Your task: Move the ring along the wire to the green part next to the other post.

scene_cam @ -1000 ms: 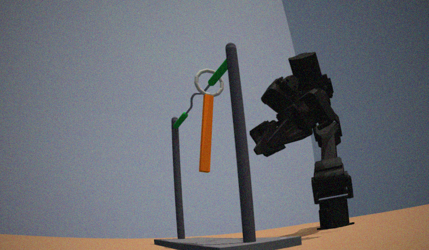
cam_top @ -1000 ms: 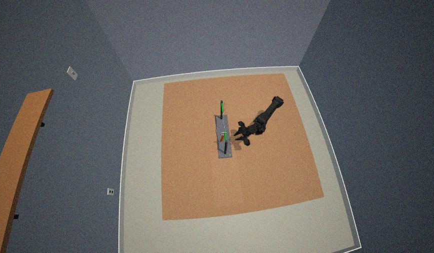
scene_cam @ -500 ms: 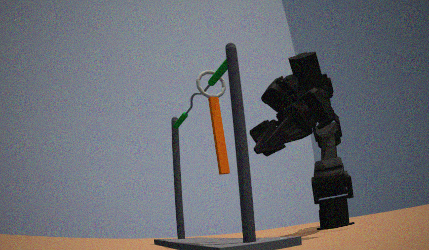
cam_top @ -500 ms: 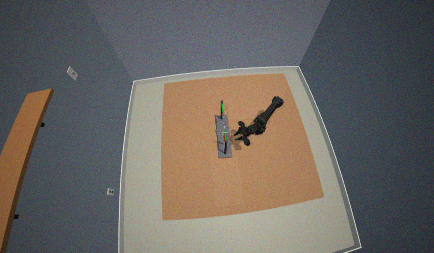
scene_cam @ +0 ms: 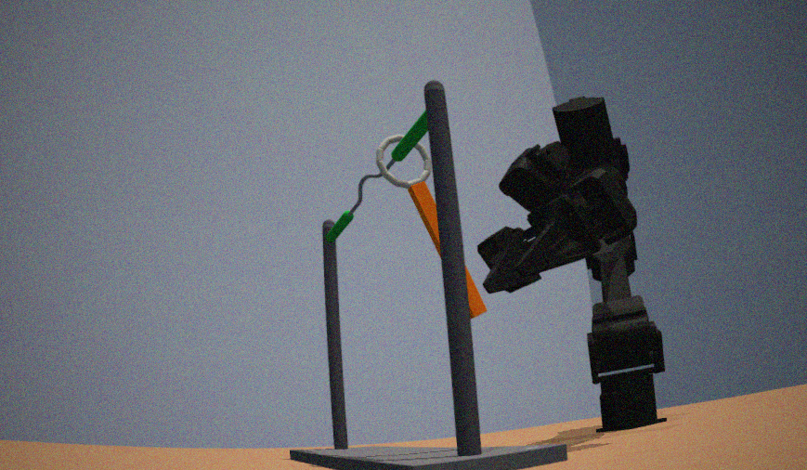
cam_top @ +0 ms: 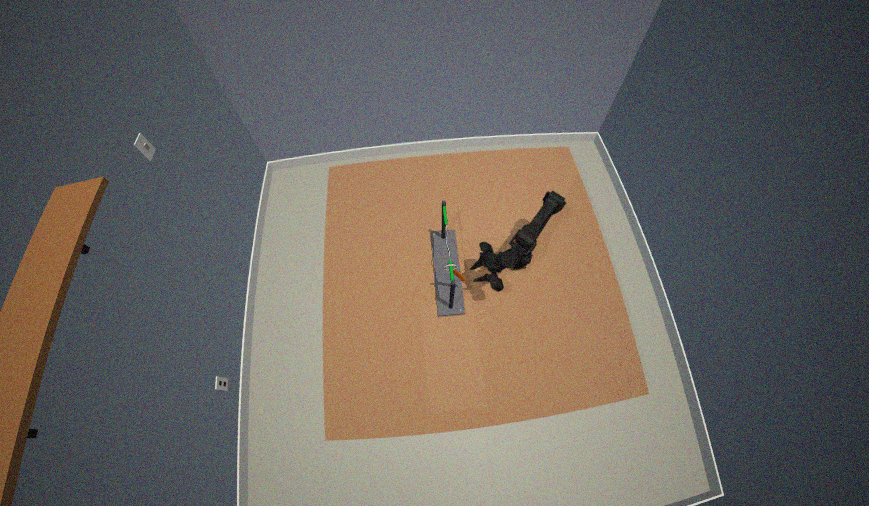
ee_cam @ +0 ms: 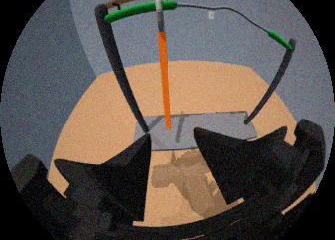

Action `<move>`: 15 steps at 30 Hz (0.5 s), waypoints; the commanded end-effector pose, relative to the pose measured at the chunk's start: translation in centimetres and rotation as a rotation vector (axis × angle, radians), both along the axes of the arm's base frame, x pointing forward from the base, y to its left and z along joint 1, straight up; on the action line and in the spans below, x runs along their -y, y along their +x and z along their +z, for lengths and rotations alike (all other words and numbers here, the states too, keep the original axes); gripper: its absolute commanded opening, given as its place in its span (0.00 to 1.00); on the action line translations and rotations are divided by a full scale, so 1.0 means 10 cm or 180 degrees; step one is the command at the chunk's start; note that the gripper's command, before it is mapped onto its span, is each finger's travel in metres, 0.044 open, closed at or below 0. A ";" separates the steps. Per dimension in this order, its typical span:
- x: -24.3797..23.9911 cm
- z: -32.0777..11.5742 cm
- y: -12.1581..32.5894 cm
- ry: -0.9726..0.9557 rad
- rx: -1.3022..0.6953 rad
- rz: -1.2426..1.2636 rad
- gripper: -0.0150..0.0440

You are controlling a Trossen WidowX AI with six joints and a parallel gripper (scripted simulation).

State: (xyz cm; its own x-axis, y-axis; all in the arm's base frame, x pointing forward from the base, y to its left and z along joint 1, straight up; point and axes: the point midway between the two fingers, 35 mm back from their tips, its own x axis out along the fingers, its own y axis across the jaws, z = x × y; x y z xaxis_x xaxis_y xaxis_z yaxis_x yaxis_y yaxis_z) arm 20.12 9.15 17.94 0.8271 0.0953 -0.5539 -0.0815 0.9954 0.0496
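Observation:
The pale ring (cam_top: 454,270) (scene_cam: 403,185) (ee_cam: 160,22) hangs around the wire, on the green part (scene_cam: 411,137) (ee_cam: 132,12) beside one post (scene_cam: 452,262) (ee_cam: 120,69), close to that part's inner end. Its orange handle (cam_top: 459,275) (scene_cam: 424,210) (ee_cam: 165,79) slants down toward the arm. My gripper (cam_top: 473,274) (scene_cam: 485,268) (ee_cam: 171,134) is open and empty. A small gap shows between the fingertips and the handle's lower end. The other green part (cam_top: 444,215) (scene_cam: 340,226) (ee_cam: 280,39) holds nothing.
The thin grey wire (scene_cam: 359,192) (ee_cam: 229,8) bends between the green parts. The other post (scene_cam: 334,338) (ee_cam: 274,89) stands at the far end of the grey base (cam_top: 441,251) (scene_cam: 511,454). A wooden shelf (cam_top: 41,282) is on the wall.

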 end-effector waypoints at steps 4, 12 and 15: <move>0.06 0.28 -0.31 0.0049 0.0083 0.0019 0.93; 0.06 0.28 -0.31 0.0049 0.0083 0.0019 1.00; 0.06 0.28 -0.31 0.0049 0.0083 0.0019 1.00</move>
